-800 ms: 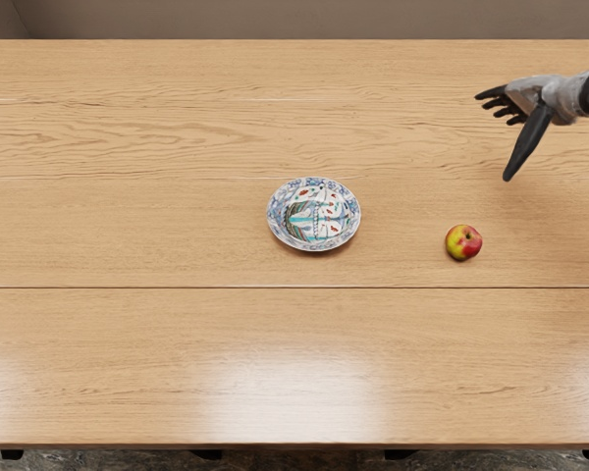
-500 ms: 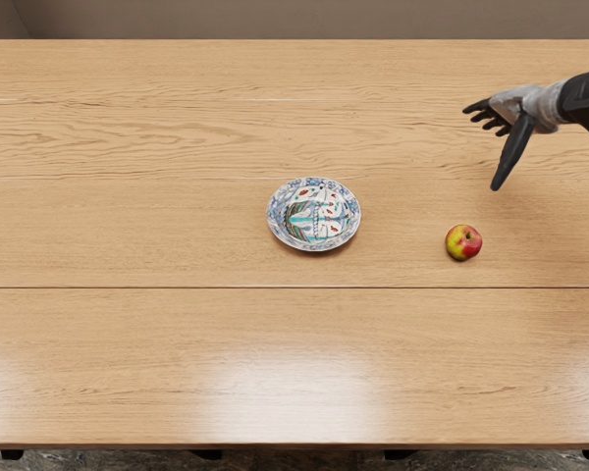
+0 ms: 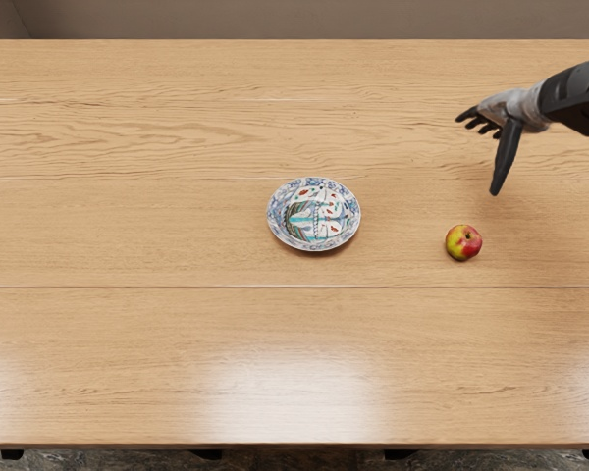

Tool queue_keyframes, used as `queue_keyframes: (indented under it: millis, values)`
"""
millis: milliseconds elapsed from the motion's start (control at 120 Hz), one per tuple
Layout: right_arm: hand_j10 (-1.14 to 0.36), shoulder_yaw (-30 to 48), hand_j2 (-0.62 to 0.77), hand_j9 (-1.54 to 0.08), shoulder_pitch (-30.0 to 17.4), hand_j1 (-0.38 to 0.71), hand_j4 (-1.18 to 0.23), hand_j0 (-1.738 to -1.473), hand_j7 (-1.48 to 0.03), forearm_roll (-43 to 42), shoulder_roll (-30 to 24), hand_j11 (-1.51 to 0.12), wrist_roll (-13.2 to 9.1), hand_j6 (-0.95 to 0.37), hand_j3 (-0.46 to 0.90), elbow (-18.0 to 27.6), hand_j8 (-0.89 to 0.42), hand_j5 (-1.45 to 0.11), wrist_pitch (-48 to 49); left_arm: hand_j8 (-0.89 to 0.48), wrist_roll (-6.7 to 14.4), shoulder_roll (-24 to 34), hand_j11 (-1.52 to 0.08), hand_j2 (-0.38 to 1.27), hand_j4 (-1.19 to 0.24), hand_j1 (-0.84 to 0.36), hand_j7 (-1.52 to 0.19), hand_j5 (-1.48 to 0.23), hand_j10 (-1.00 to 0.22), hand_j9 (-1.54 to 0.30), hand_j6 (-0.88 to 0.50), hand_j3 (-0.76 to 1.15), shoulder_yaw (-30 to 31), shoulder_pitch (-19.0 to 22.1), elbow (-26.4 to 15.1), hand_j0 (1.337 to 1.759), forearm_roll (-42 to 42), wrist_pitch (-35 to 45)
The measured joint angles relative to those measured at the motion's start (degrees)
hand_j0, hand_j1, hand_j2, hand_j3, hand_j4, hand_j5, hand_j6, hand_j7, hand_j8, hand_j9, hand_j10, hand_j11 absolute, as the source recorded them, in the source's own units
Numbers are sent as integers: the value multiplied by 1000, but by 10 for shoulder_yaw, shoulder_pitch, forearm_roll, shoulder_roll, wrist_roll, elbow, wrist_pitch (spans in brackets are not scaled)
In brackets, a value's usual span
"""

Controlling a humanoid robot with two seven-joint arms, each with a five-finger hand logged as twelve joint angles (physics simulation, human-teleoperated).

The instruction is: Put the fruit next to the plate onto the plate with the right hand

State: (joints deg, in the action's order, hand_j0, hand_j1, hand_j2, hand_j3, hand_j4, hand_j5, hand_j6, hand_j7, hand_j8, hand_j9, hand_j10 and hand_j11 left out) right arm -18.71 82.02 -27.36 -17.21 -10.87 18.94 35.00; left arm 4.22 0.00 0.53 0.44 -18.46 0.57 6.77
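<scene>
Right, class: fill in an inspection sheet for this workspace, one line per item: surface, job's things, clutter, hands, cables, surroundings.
Surface: wooden table, glare near its front edge.
Job's things: apple lies on the table to the right of the patterned plate, apart from it.
Clutter: nothing seen.
Hands: right hand open, fingers spread, beyond the apple, not touching it; left hand not in view.
Cables: nothing seen.
Surroundings: plain wall behind, dark floor in front.

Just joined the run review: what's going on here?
The right hand, fingers spread and empty, hovers at the far right, beyond the apple and clear of it. The apple lies on the wooden table, right of the patterned plate, apart from it. Nothing is picked up yet.
</scene>
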Motion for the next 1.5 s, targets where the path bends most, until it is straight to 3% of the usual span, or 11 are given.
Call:
queue_keyframes:
  millis: [50,133,192,258,458,550,658,883,1175,1500]
  values:
    - [-23,8,-5,-29,6,-322,-24,-1658,-29,-4,-19,-29,0,-25,0,36,-24,-29,0,0,0,0,0,0,0,349,0,0,0,0,0,0,0,0,0,1658,0,0]
    - [-24,22,-5,-30,16,-321,-25,-1658,-30,-11,-68,-30,-4,-26,0,135,-25,-30,0,0,0,0,0,0,0,349,0,0,0,0,0,0,0,0,0,1658,0,0]
    - [-25,23,-5,-31,24,-321,-26,-1658,-31,-13,-103,-31,-22,-26,0,208,-26,-31,0,0,0,0,0,0,0,349,0,0,0,0,0,0,0,0,0,1658,0,0]
    - [-26,22,-5,-32,33,-320,-26,-1658,-32,-15,-127,-32,-50,-27,0,259,-26,-32,0,0,0,0,0,0,0,349,0,0,0,0,0,0,0,0,0,1658,0,0]
    - [-27,28,-5,-33,63,-319,-28,-1658,-33,-19,-138,-33,-161,-29,0,309,-28,-33,-1,0,0,0,0,0,0,349,0,0,0,0,0,0,0,0,0,1658,0,0]
    - [-27,36,-5,-33,68,-319,-28,-1658,-33,-19,-131,-33,-187,-29,0,317,-28,-33,-25,0,0,0,0,0,0,349,0,0,0,0,0,0,0,0,0,1658,0,0]
    - [-27,37,-5,-33,69,-319,-28,-1658,-33,-20,-127,-33,-213,-29,0,360,-28,-34,-102,0,0,0,0,0,0,349,0,0,0,0,0,0,0,0,0,1658,0,0]
    - [-30,38,-5,-37,59,-316,-31,-1658,-37,-20,-123,-37,-229,-32,0,392,-31,-37,-177,0,0,0,0,0,0,349,0,0,0,0,0,0,0,0,0,1658,0,0]
    - [-107,38,-20,-137,59,-223,-108,-1658,-137,-64,-185,-137,-240,-109,0,576,-108,-137,-319,0,0,0,0,0,0,349,0,0,0,0,0,0,0,0,0,1658,0,0]
    - [-170,10,-32,-218,56,-149,-170,-1658,-218,-84,-204,-218,-241,-172,0,651,-171,-218,-402,0,0,0,0,0,0,349,0,0,0,0,0,0,0,0,0,1658,0,0]
